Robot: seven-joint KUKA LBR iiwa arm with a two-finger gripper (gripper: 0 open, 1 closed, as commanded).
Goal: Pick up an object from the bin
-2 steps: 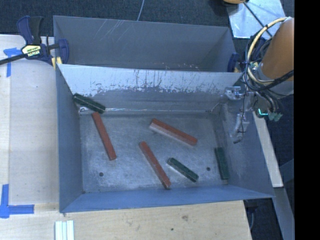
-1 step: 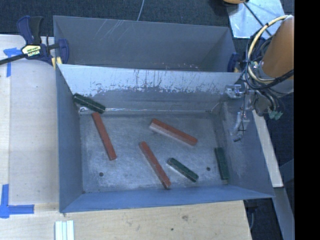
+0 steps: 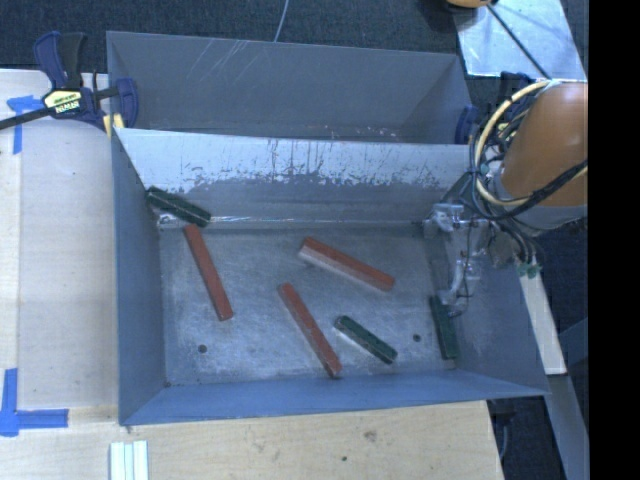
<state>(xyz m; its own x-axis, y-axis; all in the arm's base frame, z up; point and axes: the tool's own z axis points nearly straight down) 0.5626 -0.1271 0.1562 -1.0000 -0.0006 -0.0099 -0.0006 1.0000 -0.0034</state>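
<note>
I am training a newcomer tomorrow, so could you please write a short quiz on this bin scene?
1. True or false: the end effector is over the left side of the bin.
2. Which lies nearest it? A) dark green stick by the right wall; B) reddish stick; C) pale-edged block.
3. How many loose pieces lie in the bin?
Key: 1 false; 2 A; 3 six.

The bin (image 3: 140, 368) holds three reddish bars (image 3: 208, 273) (image 3: 308, 330) (image 3: 347, 264) across its floor, and three dark green bars (image 3: 178, 208) (image 3: 365, 338) (image 3: 446, 336): back-left corner, front middle, right wall.
</note>
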